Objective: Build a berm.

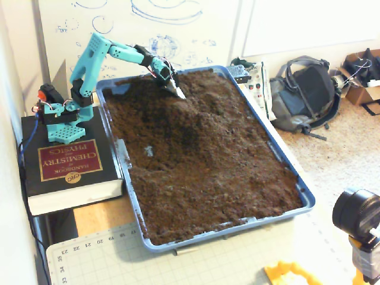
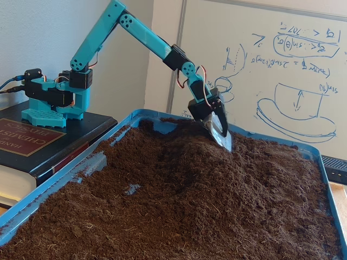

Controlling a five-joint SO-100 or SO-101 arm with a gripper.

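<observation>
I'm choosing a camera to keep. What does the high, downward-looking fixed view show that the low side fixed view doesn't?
Only the high view shows the whole blue tray, a backpack on the floor and the cutting mat. Only the low view shows the berm as a raised hump. Both show the gripper at the soil's far end and the book under the arm.

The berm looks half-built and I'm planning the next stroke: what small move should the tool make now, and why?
Probably a short drag toward the berm. The tool has its tip in loose soil at the berm's far edge, near the tray back wall, so drawing soil inward would likely raise the hump.
</observation>
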